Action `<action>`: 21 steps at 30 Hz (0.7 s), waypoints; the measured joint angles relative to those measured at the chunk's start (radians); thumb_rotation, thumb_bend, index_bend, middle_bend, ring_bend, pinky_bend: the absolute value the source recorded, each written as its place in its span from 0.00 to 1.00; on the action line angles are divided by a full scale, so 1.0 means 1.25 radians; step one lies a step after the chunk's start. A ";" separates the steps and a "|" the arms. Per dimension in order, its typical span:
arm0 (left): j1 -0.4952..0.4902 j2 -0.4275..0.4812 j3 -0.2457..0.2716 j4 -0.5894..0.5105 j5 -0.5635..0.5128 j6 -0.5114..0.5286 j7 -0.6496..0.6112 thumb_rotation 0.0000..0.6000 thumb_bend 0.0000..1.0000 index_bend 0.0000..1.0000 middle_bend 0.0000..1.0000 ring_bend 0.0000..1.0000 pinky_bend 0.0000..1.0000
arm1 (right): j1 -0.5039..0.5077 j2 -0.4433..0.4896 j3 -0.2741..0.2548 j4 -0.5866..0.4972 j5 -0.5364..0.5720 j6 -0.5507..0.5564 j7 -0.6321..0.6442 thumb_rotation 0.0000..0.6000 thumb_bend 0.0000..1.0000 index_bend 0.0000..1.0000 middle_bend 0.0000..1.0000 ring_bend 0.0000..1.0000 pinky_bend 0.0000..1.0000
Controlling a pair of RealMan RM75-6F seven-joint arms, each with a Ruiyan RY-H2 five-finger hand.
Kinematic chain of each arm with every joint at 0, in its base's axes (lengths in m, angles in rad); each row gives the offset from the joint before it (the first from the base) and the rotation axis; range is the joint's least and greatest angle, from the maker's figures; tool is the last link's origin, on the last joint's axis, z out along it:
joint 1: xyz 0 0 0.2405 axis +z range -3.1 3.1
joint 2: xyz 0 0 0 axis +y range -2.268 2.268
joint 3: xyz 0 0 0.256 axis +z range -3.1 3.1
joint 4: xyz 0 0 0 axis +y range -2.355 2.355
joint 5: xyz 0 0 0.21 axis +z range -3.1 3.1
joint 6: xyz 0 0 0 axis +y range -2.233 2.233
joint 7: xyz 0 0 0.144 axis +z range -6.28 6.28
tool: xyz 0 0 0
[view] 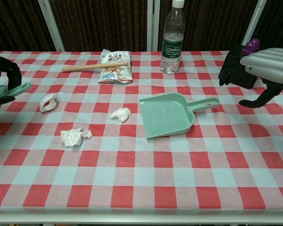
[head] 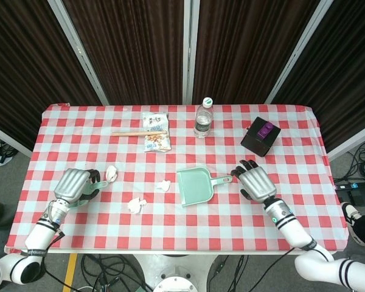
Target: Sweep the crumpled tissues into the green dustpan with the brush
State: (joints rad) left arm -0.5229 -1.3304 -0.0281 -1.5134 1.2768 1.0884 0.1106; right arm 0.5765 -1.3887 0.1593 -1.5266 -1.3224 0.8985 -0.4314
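The green dustpan lies mid-table, its handle pointing right. Three crumpled tissues lie to its left: one furthest left, one closest to the pan, one nearer the front. My left hand grips the green brush at the left edge; the brush is mostly hidden under the hand. My right hand hovers open just right of the dustpan handle, holding nothing.
At the back stand a water bottle, a snack bag with a wooden stick across it, and a black box with a purple top.
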 measured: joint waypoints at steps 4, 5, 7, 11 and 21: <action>0.000 0.001 -0.002 0.001 0.000 -0.013 -0.006 1.00 0.43 0.54 0.52 0.67 0.90 | 0.032 -0.068 0.004 0.051 0.048 -0.017 -0.080 1.00 0.21 0.33 0.31 0.13 0.19; 0.000 0.000 -0.003 0.003 0.000 -0.015 -0.008 1.00 0.43 0.54 0.52 0.67 0.90 | 0.039 -0.082 0.004 0.060 0.059 -0.019 -0.095 1.00 0.21 0.34 0.31 0.14 0.19; 0.000 -0.001 -0.004 0.008 0.002 -0.020 -0.013 1.00 0.43 0.54 0.52 0.67 0.90 | 0.055 -0.108 0.004 0.080 0.084 -0.027 -0.121 1.00 0.21 0.34 0.31 0.14 0.20; 0.003 -0.006 -0.005 0.018 0.006 -0.025 -0.023 1.00 0.43 0.54 0.52 0.67 0.90 | 0.078 -0.143 0.005 0.112 0.120 -0.032 -0.148 1.00 0.22 0.35 0.32 0.15 0.20; 0.010 -0.012 -0.008 0.034 0.022 -0.028 -0.044 1.00 0.43 0.54 0.52 0.66 0.90 | 0.113 -0.185 0.004 0.153 0.160 -0.031 -0.158 1.00 0.23 0.40 0.38 0.19 0.21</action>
State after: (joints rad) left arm -0.5099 -1.3458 -0.0386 -1.4705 1.3048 1.0536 0.0556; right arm 0.7180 -1.6199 0.1646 -1.3348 -1.1226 0.8592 -0.6294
